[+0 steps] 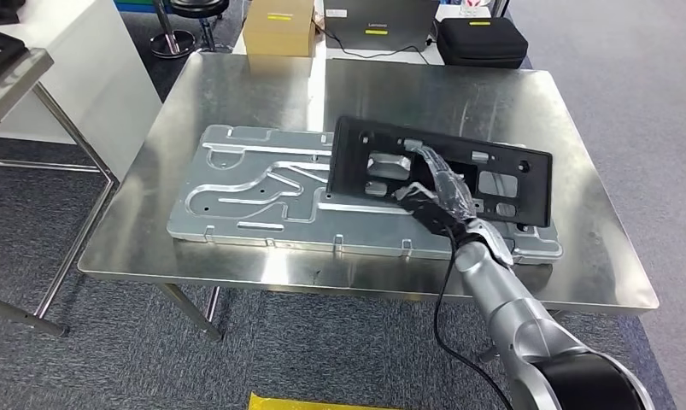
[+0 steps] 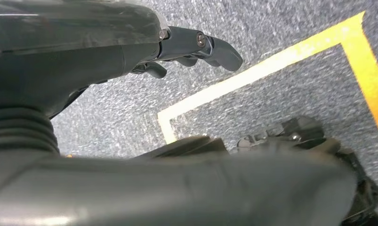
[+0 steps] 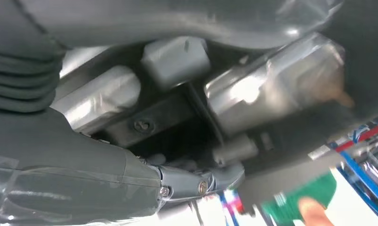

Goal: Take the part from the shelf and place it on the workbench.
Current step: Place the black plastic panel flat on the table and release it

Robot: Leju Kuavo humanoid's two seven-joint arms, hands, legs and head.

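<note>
The part is a long black plastic panel [image 1: 512,173] with several cut-outs. It stands tilted on its long edge over the right half of a silver stamped metal plate [image 1: 245,184] lying on the steel workbench [image 1: 237,94]. My right hand [image 1: 436,193] reaches up from below and grips the panel through a middle cut-out. In the right wrist view the black panel [image 3: 154,120] is close up, with my thumb [image 3: 196,181] pressed at its edge. My left hand [image 2: 191,44] hangs over grey carpet, its fingers loosely apart and holding nothing.
A cardboard box [image 1: 279,30], a laptop [image 1: 378,26] and a black case [image 1: 480,38] sit beyond the bench's far edge. A white cabinet [image 1: 83,68] and a metal shelf frame [image 1: 6,81] stand to the left. Yellow floor tape [image 2: 253,77] marks the carpet.
</note>
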